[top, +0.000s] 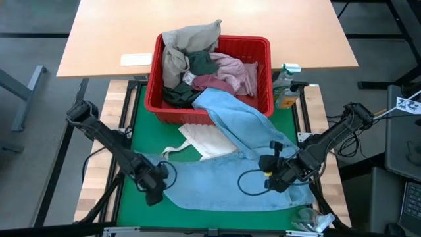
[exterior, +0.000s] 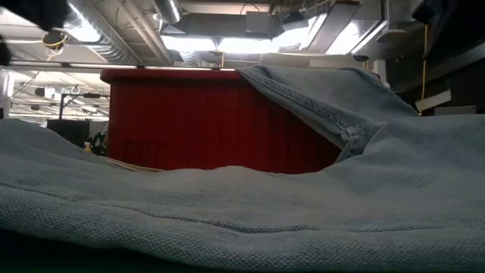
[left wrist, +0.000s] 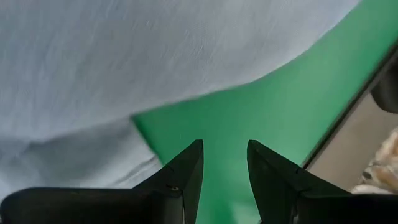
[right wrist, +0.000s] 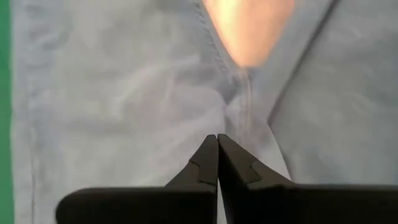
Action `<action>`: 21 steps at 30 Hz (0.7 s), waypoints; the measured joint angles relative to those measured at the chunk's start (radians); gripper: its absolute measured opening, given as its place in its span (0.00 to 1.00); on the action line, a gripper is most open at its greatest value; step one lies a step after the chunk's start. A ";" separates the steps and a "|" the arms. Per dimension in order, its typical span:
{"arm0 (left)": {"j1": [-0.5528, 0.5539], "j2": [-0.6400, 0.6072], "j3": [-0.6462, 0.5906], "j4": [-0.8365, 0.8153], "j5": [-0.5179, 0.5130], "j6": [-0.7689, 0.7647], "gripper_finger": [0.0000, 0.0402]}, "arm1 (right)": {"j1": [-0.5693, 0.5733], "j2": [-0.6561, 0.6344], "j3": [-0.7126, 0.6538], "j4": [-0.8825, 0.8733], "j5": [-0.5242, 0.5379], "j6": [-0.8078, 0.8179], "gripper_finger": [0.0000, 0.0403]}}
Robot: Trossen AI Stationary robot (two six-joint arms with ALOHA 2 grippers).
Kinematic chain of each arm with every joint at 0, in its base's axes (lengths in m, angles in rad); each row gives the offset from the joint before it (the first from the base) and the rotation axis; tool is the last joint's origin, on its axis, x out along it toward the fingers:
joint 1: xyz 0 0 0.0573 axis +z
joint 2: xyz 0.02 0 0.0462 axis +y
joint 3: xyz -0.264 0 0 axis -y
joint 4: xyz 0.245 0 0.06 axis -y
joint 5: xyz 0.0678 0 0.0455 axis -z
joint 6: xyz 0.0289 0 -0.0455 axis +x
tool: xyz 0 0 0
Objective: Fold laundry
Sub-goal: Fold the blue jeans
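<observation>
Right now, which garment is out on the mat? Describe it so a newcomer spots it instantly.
Start at the red plastic slotted basket heaped with clothes on the green mat. A light blue denim garment trails over the basket's near wall and spreads flat across the mat between the left gripper and the right gripper. It is the only blue piece and by far the largest spread out; the cream cloth tote beside it is smaller.

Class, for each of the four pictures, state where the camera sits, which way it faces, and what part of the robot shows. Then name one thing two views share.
High view: above the table, facing forward and down at a slant; both arms, left claw, right claw.
Low view: at table-top height, facing level across the light blue garment to the red basket; no claw.
Left wrist view: on the left wrist; open fingers over the green mat.
Right wrist view: on the right wrist; shut fingers over blue cloth.
Shared: high and low views both show the basket.
</observation>
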 joint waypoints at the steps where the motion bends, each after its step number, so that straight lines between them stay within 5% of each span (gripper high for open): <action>1: -0.016 0.000 0.000 -0.016 -0.014 -0.032 0.30 | 0.000 0.000 0.000 0.009 0.004 -0.013 0.00; 10: -0.110 0.000 -0.001 -0.109 -0.033 -0.212 0.32 | 0.000 0.000 0.000 0.012 0.015 -0.023 0.01; 21: -0.146 0.000 -0.089 -0.098 -0.049 -0.283 0.51 | 0.000 0.000 0.000 0.012 0.015 -0.023 0.24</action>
